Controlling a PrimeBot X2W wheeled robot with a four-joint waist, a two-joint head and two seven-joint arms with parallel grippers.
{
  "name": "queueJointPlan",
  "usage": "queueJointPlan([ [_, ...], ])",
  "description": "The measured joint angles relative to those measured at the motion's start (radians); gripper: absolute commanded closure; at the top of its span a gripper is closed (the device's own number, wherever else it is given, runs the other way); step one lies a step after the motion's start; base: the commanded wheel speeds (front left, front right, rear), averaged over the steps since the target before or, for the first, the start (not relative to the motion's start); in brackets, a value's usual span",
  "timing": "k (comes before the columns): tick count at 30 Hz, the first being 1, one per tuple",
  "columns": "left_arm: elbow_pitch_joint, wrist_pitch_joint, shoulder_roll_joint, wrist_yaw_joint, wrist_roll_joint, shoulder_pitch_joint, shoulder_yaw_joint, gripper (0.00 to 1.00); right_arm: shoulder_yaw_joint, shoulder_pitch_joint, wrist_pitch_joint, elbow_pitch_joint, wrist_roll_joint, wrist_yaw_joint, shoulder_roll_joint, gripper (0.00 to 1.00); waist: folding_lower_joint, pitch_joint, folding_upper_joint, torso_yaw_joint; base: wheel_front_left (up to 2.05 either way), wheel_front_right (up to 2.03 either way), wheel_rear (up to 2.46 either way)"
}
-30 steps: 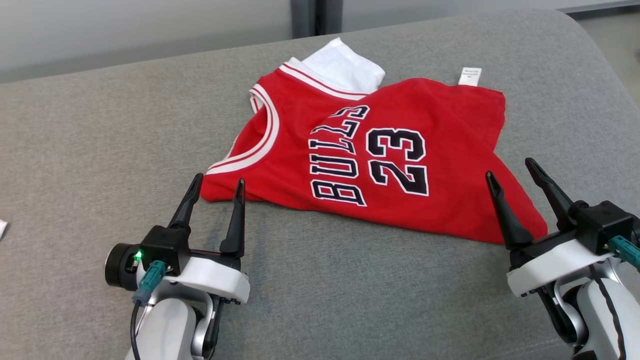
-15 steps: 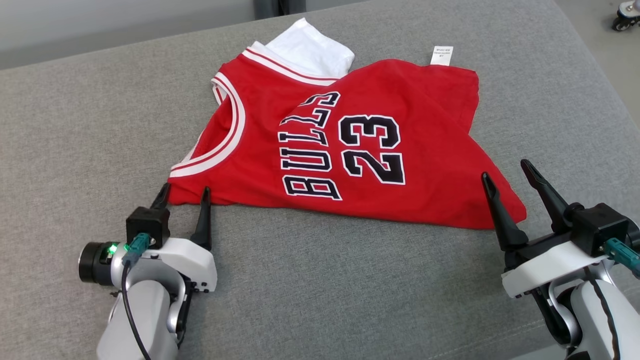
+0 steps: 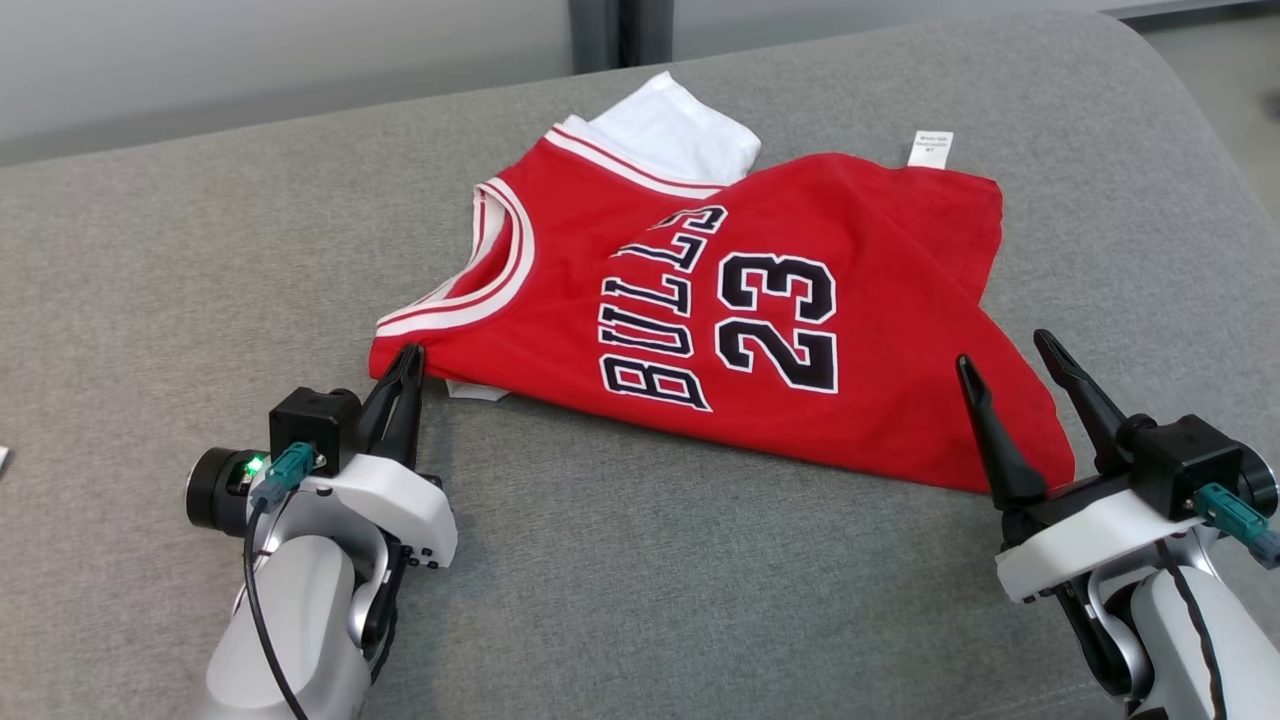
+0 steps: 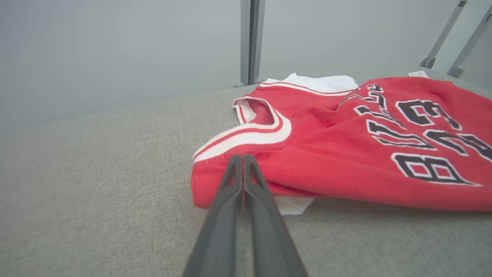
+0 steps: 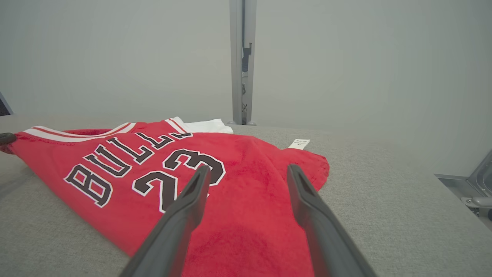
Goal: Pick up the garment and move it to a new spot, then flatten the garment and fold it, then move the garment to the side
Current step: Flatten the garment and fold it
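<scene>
1. While both arms sit low at the near edge, the large red jersey shirt (image 3: 900, 300) lies on a grey woven upholstered surface (image 3: 640, 580). It is spread across the middle and reaches toward the robot's right.
2. Cloth: a soft, matte, slightly fuzzy knit (image 5: 246, 215). The body is rumpled, with a long diagonal crease running toward the far right corner.
3. Trim: a ribbed red-and-white striped band (image 3: 505, 285) curves round an opening on the left side.
4. A white short sleeve (image 3: 680, 125) of smoother, thinner cloth pokes out flat past the far edge. A small white rectangular tag (image 3: 930, 148) sticks out at the far right.
5. Print: a black block "23" (image 3: 775, 320) outlined in white, with matching lettering beside it. It reads sideways in the head view.
6. Left gripper (image 3: 408, 355): its two long, dark, tapered fingers are pressed together with no gap. The tips are nipped onto the near-left red corner just below the trim. In the left wrist view (image 4: 243, 157) that corner of the jersey (image 4: 326, 154) bulges in a rounded fold, and a white under-layer (image 4: 292, 204) shows beneath it.
7. Right gripper (image 3: 1002, 348): its fingers are spread wide in a V and hold nothing. They are poised at the near-right corner (image 5: 249, 168). I cannot tell whether they touch the cloth.
</scene>
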Motion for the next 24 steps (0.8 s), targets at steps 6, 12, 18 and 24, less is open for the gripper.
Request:
queueJointPlan([
  [6, -0.189, -0.002, -0.011, -0.01, -0.007, 0.07, -0.006, 1.0, -0.007, 0.012, -0.001, 0.002, -0.001, 0.0, -0.001, 0.0, 0.0, -0.033, 0.0, 0.037, 0.0, 0.0, 0.0],
  [12, -0.44, -0.002, -0.012, -0.018, 0.011, 0.162, -0.035, 1.0, 0.0, 0.026, -0.002, 0.003, -0.007, 0.0, -0.001, 0.0, 0.0, -0.063, 0.0, 0.079, 0.0, 0.0, 0.0],
  [18, -0.634, 0.031, -0.002, -0.004, 0.037, 0.208, -0.059, 1.0, 0.026, 0.027, -0.002, 0.004, -0.01, 0.0, 0.003, 0.0, 0.0, -0.084, 0.0, 0.082, 0.0, 0.0, 0.0],
  [24, -0.553, 0.217, 0.052, 0.039, 0.076, 0.177, -0.049, 1.0, 0.046, 0.003, -0.002, 0.006, -0.007, 0.0, 0.014, 0.0, 0.0, -0.066, 0.0, 0.017, 0.0, 0.0, 0.0],
])
